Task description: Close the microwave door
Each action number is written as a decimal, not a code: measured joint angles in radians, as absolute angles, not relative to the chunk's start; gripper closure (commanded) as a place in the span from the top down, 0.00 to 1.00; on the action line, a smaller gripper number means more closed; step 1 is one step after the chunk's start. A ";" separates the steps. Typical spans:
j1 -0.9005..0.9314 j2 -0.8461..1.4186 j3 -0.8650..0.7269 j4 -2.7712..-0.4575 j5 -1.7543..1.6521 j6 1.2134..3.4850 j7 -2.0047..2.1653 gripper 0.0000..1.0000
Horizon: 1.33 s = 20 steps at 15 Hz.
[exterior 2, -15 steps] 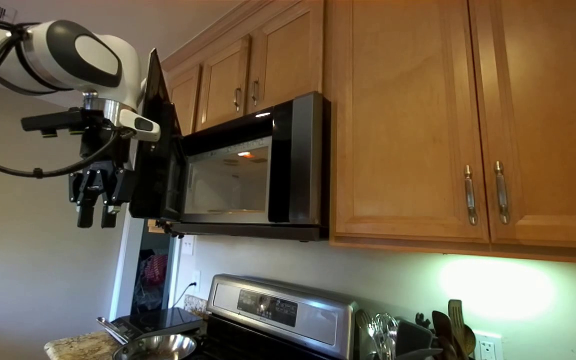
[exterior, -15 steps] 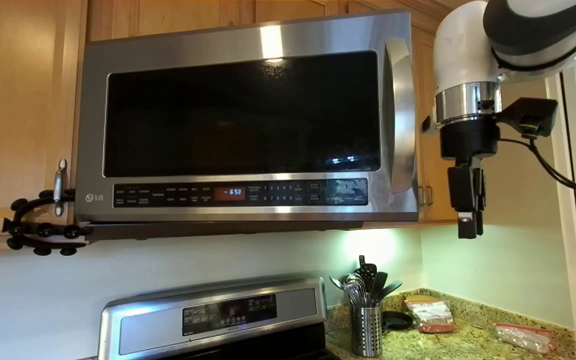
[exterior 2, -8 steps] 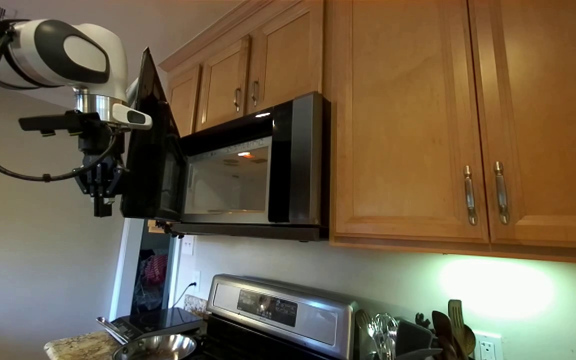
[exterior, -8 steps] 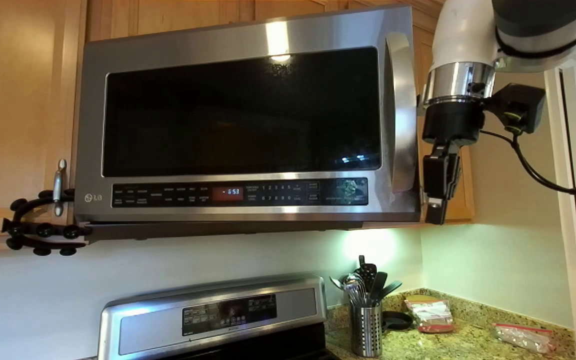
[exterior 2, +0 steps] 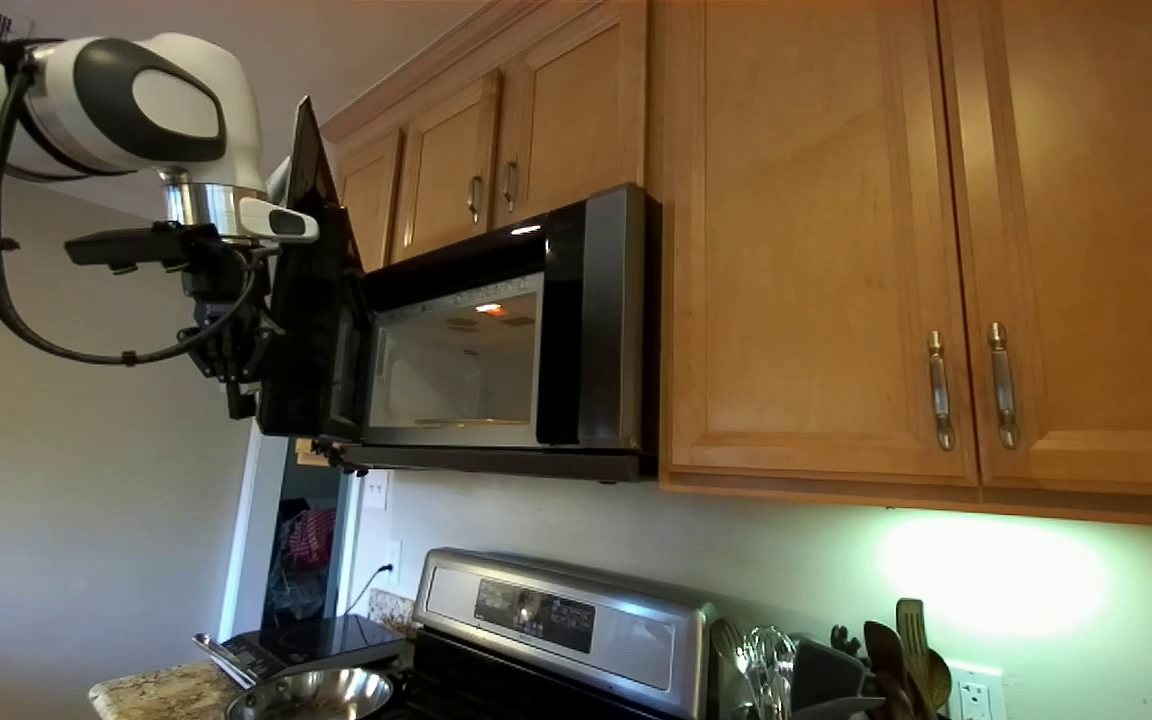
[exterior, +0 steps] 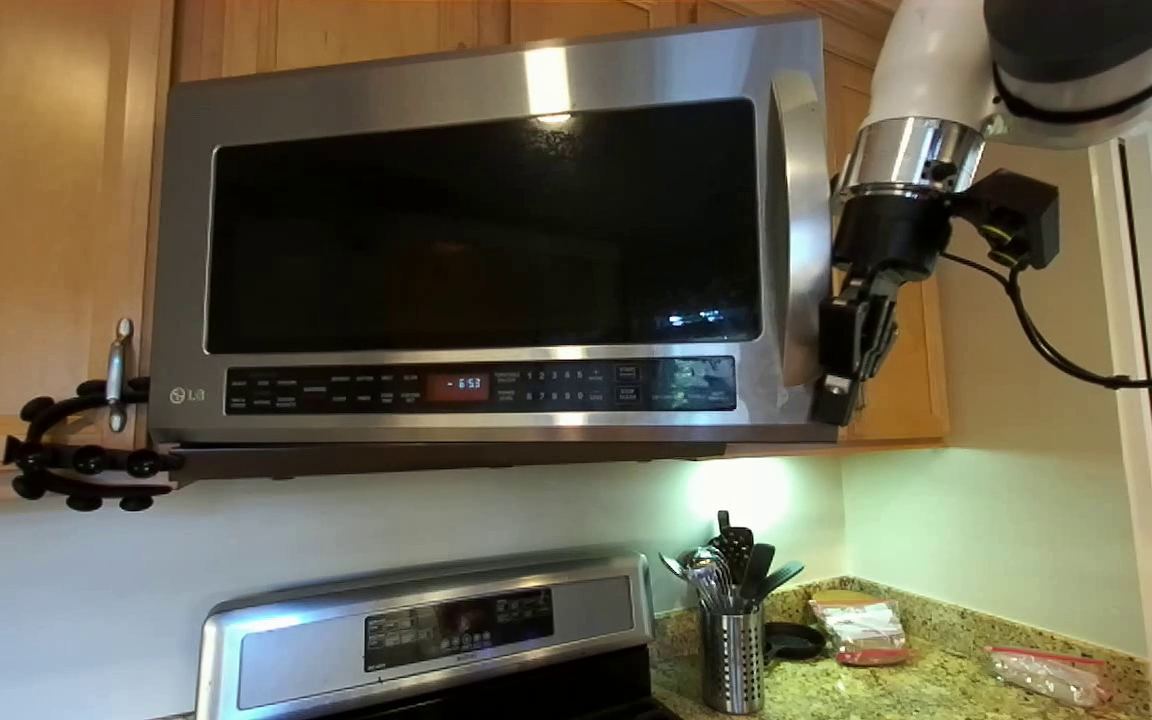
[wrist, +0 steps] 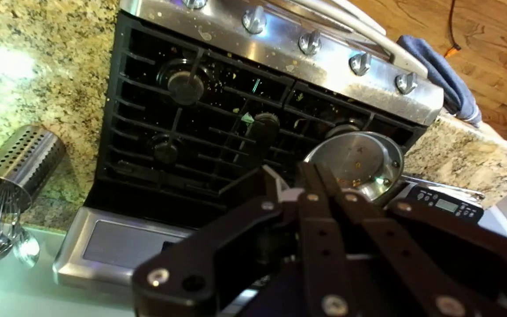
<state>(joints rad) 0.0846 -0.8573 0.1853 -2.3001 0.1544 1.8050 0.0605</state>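
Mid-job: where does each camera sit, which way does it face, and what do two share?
An exterior view: before the outer face of the microwave door, facing it; arm and fingers at picture right.
An exterior view: on the opening side, facing up into the cavity; arm and fingers at picture left.
Wrist view: on the arm, facing down at the stovetop and pan; fingers at the bottom.
Both exterior views share the microwave door, arm and stove panel.

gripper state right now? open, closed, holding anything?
Gripper: closed, jaws together, nothing visible between them.
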 measured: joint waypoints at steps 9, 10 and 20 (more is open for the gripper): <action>0.005 -0.765 0.084 -2.330 -0.019 2.133 0.040 0.04; -0.006 -0.744 0.070 -2.331 -0.034 2.163 0.039 0.03; -0.020 -0.668 0.067 -2.331 -0.058 2.098 0.042 0.03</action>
<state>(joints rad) -0.0202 -0.6682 0.0668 -2.3305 -0.0577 2.0980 0.0419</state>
